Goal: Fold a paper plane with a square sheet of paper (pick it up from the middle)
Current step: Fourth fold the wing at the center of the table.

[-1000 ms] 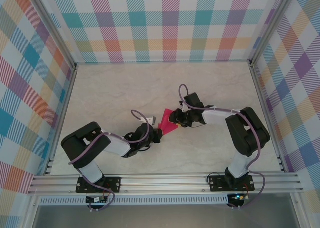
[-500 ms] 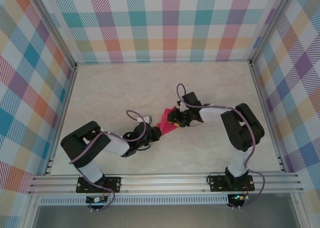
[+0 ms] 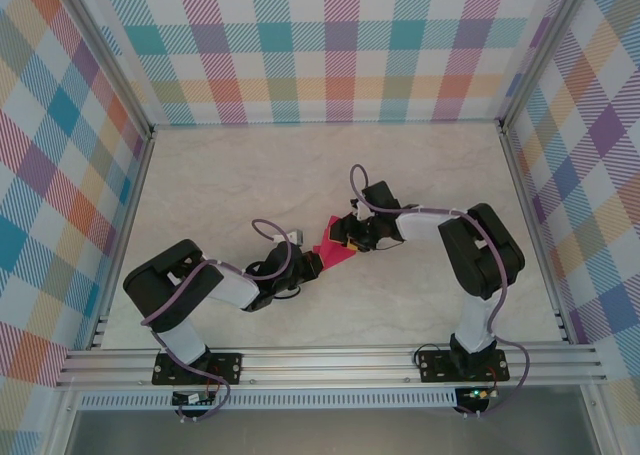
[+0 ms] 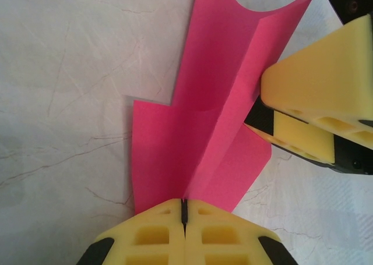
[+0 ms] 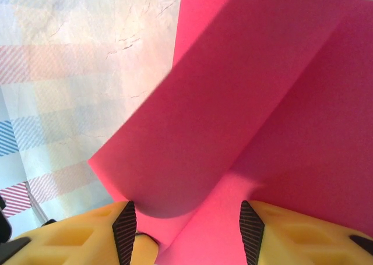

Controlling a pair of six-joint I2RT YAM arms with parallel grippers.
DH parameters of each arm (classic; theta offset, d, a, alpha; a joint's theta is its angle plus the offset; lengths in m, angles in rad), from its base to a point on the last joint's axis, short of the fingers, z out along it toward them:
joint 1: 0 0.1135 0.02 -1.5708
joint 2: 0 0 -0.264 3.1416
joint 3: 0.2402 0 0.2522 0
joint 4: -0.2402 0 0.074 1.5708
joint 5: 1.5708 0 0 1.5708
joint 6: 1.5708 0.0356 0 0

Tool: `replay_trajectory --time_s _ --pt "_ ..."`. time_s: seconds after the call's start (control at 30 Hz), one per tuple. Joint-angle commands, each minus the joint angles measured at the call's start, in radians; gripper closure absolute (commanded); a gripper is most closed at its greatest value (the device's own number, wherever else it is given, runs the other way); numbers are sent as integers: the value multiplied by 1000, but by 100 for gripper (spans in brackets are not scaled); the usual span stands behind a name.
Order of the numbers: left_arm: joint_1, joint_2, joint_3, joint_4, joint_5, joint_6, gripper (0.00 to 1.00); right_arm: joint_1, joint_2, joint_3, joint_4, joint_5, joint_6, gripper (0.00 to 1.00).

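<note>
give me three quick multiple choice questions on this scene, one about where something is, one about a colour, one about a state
1. Where is the crimson-pink folded paper sheet?
A. between the left hand and the right hand
B. against the far wall
C. on the front metal rail

2. What colour are the left hand's foam fingers?
A. blue
B. yellow
C. white

3. How is the left hand set?
A. wide open, nothing in it
B. open, clear of the sheet
C. shut on the sheet's edge

Answers:
1 A, the top view shows the sheet between both hands.
2 B, the left wrist view shows yellow foam.
3 C, its fingers meet with the paper's edge pinched at the seam.
</note>
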Motion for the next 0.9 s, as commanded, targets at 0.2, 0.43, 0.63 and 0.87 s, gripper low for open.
replay_trajectory --time_s 0.2,0.43,0.63,0.87 --pt "10 1 27 -76 32 14 94 13 53 64 -139 128 -18 48" --pt "17 -129 89 -322 29 101 68 20 83 88 -227 223 -4 55" --pt "29 -242 105 -479 -36 149 54 24 107 98 -252 246 4 57" --pt "61 -243 101 -450 1 156 49 41 132 128 -288 271 -22 55"
